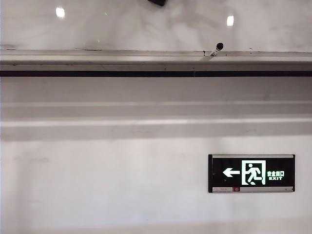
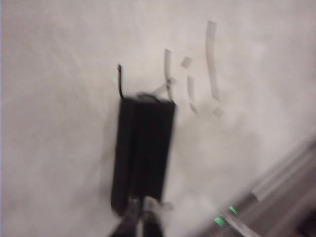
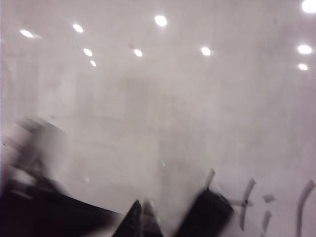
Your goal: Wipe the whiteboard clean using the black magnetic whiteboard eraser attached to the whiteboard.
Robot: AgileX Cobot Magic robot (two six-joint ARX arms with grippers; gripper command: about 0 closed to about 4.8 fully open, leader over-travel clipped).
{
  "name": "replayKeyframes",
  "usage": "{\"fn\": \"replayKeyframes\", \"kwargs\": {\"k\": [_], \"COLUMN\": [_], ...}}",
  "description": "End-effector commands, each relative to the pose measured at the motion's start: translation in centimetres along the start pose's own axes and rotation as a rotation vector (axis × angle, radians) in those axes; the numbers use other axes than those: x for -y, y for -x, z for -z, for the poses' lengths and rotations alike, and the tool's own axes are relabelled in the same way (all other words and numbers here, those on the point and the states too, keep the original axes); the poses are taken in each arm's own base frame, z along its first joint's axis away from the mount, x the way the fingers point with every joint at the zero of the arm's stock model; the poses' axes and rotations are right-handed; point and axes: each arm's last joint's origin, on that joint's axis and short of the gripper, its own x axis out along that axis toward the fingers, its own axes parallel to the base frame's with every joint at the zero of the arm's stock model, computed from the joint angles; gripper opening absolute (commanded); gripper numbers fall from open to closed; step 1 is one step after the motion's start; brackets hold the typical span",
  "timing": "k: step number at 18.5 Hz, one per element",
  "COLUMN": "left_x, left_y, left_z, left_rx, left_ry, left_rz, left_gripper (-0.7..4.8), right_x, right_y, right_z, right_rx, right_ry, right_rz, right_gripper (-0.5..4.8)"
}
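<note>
White marker (image 1: 216, 48) with black cap lies on the rail ledge, right of centre in exterior view, cap end pointing up and right, tilted. Below it, matte white wall (image 1: 107, 185) with horizontal bands of light and shade. Exit sign (image 1: 251, 173) mounted on the wall, lower right: black panel, white left-pointing arrow, running-figure pictogram on green-white square, small "EXIT" text with characters above it, silver strip along top and bottom edges, small red dot near the bottom edge. Ceiling light reflections (image 3: 160, 20) show as bright round spots in right wrist view; two more in exterior view, upper left and upper right.
</note>
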Motion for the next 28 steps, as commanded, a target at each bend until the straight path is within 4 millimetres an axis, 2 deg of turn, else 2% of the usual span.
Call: {"fn": "replayKeyframes", "kwargs": {"k": [1, 3, 5, 8, 12, 16, 17, 18, 19, 24, 26, 28], "left_x": [-0.6, -1.0, -1.3, -1.9, -2.0, -2.0, -2.0, -2.1, -2.1, -2.1, -2.1, -2.1], "left_y": [4.6, 8.2, 11.0, 14.0, 14.9, 15.0, 15.1, 15.1, 15.1, 15.1, 15.1, 15.1], "left_z": [-1.4, -2.5, -3.2, -4.5, -4.7, -4.7, -4.8, -4.9, -4.9, -4.9, -4.9, -4.9], "left_rx": [-0.105, -0.142, -0.169, -0.121, -0.122, -0.116, -0.108, -0.103, -0.103, -0.103, -0.100, -0.095], "left_ry": [0.123, 0.133, 0.133, 0.133, 0.133, 0.132, 0.133, 0.133, 0.133, 0.133, 0.134, 0.134], "left_rz": [0.032, 0.087, 0.092, 0.072, 0.067, 0.065, 0.063, 0.062, 0.062, 0.063, 0.062, 0.061], "left_gripper": [-0.06, -0.06, -0.06, -0.06, -0.06, -0.06, -0.06, -0.06, -0.06, -0.06, -0.06, -0.06], "right_x": [0.2, 0.3, 0.4, 0.7, 0.5, 0.0, 0.0, 0.0, 0.0, -0.2, 0.1, 0.2], "right_y": [0.0, -0.3, -1.1, -3.0, -5.9, -7.6, -8.0, -8.5, -8.9, -11.4, -12.7, -14.1], "right_z": [0.5, 1.3, 2.5, 4.7, 8.0, 11.1, 12.0, 13.1, 13.9, 15.4, 15.7, 15.9], "right_rx": [-0.058, -0.100, -0.131, -0.125, -0.058, -0.076, -0.089, -0.097, -0.089, -0.020, 0.009, 0.014], "right_ry": [-0.037, -0.044, -0.046, -0.111, -0.124, -0.123, -0.123, -0.123, -0.123, -0.165, -0.193, -0.201], "right_rz": [0.086, 0.104, 0.115, 0.142, 0.173, 0.241, 0.241, 0.242, 0.242, 0.283, 0.360, 0.366], "right_gripper": [-0.06, -0.05, -0.05, -0.05, -0.05, -0.05, 0.45, 3.06, 4.51, 4.60, 4.57, 4.37]}}
